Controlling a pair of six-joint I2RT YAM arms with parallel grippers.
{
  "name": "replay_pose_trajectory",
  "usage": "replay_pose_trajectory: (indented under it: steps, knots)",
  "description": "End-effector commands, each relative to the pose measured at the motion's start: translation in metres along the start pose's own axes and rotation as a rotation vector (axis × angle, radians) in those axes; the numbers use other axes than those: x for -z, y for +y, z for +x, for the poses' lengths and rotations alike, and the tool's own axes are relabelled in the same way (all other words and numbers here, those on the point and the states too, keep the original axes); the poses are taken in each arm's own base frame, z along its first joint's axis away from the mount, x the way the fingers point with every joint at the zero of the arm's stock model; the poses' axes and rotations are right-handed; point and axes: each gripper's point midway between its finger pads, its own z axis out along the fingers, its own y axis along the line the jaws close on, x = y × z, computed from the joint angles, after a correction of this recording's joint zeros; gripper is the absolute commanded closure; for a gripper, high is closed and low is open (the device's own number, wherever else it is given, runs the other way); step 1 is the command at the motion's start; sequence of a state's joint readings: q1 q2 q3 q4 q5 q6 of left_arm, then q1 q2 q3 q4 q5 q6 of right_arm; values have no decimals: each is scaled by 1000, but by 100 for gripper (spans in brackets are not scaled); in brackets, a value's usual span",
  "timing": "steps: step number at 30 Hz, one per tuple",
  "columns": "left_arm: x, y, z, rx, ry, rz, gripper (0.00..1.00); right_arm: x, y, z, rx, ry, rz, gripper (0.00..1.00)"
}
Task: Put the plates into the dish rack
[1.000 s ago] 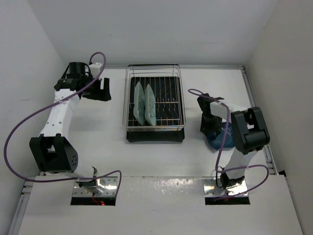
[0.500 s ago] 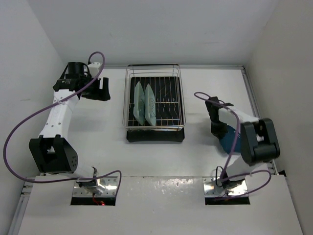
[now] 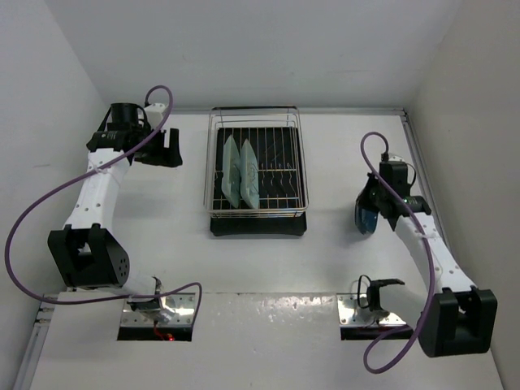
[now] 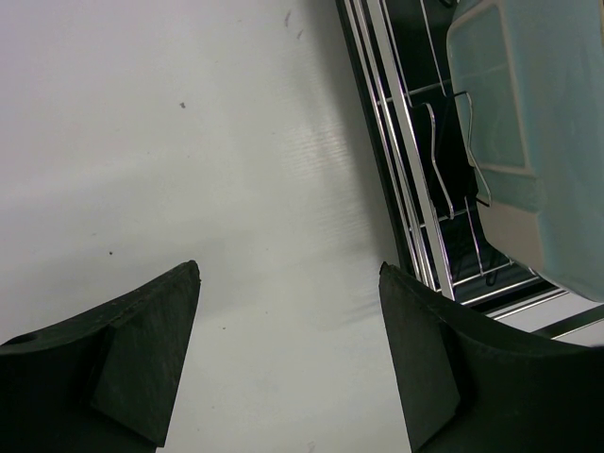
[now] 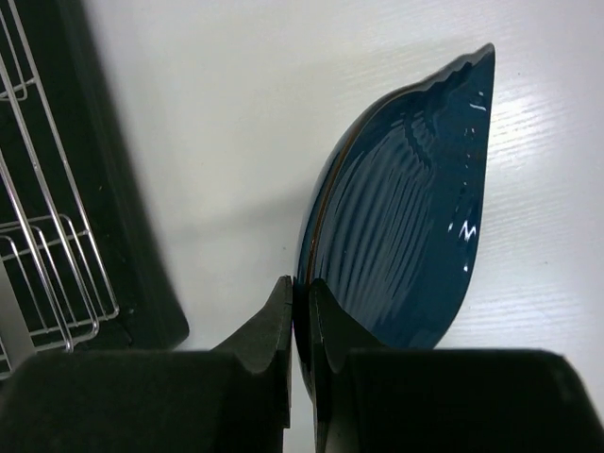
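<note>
Bright, even overhead light.
I see only soft shadows on the white table (image 3: 162, 236), thin glare streaks on the dark blue plate (image 5: 406, 217), and all three views fairly sharp.

I am viewing a white surface (image 3: 162, 236) boxed in by three plain white walls: back wall (image 3: 260, 49), left wall (image 3: 36, 97), right wall (image 3: 479, 106). Even light is falling on it; a few dark specks (image 4: 182, 105) are showing.
</note>
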State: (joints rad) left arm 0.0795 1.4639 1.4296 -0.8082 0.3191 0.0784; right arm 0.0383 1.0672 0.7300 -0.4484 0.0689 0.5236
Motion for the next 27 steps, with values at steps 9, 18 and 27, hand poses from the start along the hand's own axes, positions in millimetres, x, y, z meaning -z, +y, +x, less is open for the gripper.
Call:
replay_pose_trajectory:
  steps: [9,18,27]
  knots:
    - [23,-2,-23,-30,-89,-1,19,69,63,-106,37,-332,-298,100]
    - [23,-2,-23,-21,-89,-1,19,147,140,-170,81,-515,-577,100]
    - [24,-1,-26,-23,-96,-12,19,171,272,-145,41,-469,-932,100]
